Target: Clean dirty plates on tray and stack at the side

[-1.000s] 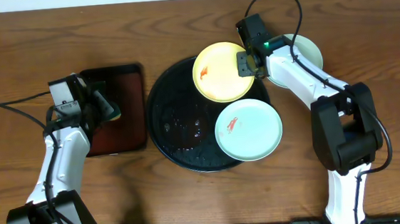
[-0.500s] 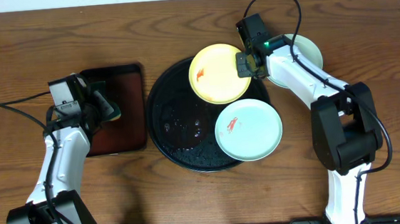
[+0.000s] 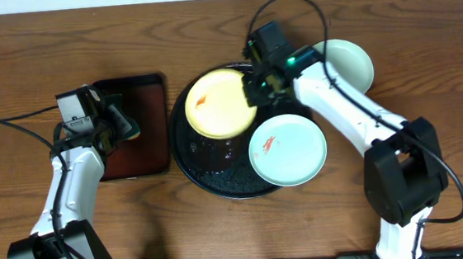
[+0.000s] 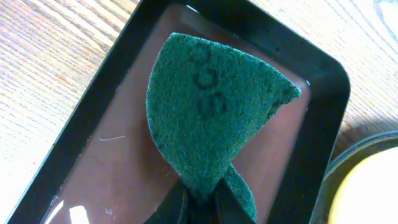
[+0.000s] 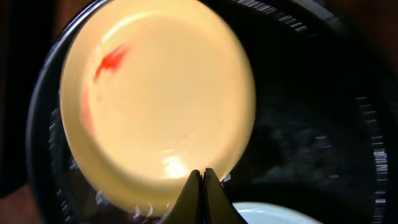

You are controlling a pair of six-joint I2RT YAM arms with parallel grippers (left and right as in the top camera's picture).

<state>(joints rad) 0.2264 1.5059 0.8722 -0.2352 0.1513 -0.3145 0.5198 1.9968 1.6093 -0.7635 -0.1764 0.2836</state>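
Smeared yellow plate (image 5: 158, 99) under claw (image 5: 202, 178)

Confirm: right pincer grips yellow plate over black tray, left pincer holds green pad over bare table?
Two errors: the left wrist view shows the left pincer holding the green pad over the brown rectangular tray, not bare table. The right pincer is empty, above the yellow plate on the black tray.

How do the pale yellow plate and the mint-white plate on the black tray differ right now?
The pale yellow round plate lies loose under the right gripper; the pale mint-white round plate lies free. The yellow plate sits within the large round glossy black tray; the mint-white plate overhangs the tray's right rim. Both are shallow and bear a small red-orange smear.
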